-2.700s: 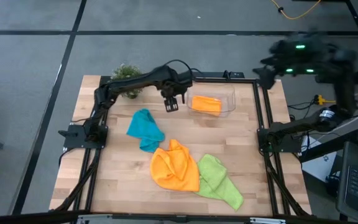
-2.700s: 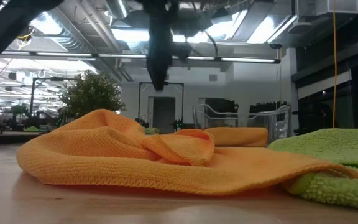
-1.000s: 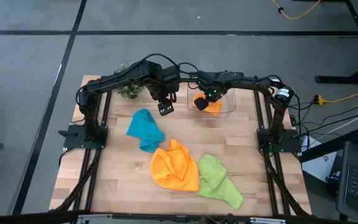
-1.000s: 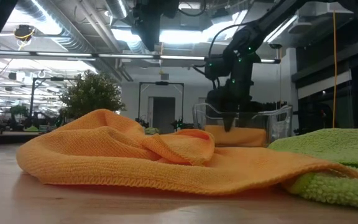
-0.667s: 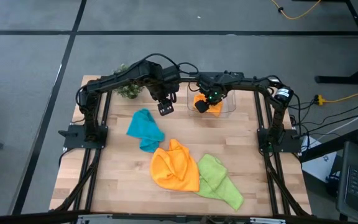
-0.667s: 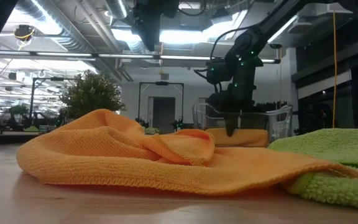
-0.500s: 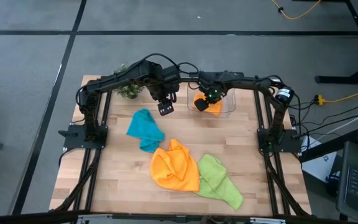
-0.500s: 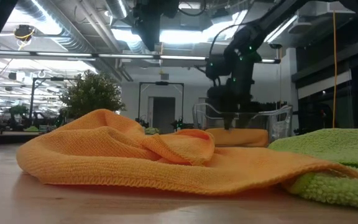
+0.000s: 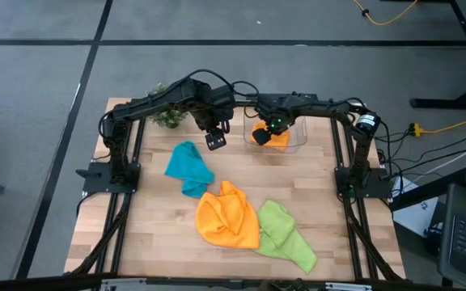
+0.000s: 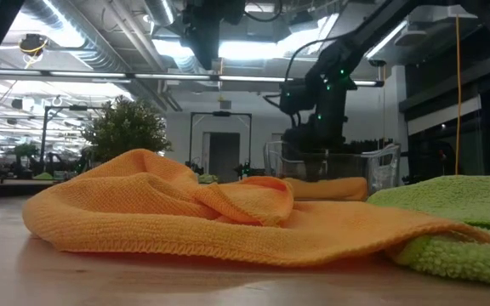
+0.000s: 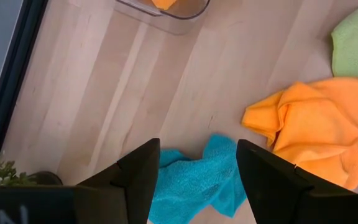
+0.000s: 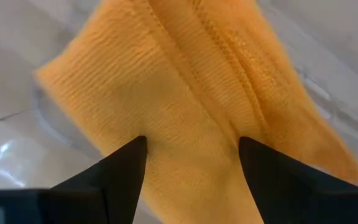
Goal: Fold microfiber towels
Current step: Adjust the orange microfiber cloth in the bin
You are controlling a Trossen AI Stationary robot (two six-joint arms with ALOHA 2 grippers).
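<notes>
Four microfiber towels are what we count: two orange, one teal, one lime green. We take the clear plastic tub (image 9: 285, 133) at the far edge of the table (image 9: 330, 206) as our landmark. One folded orange towel (image 9: 275, 139) lies inside the tub. The teal towel (image 9: 189, 168) sits crumpled on the wood well to the left of the tub and nearer the front. The second orange towel (image 9: 228, 214) lies bunched in front of the tub, toward the table's middle, and the lime green towel (image 9: 285, 234) touches its right edge.

We see two grippers. The right gripper (image 9: 260, 136) is down in the tub, its fingers (image 12: 122, 171) spread apart on either side of the orange cloth, not clamped on it. The left gripper (image 9: 214, 141) hangs just left of the tub, fingers (image 11: 143, 175) apart and empty.

One small potted plant (image 9: 167, 118) stands farther left of the tub.
</notes>
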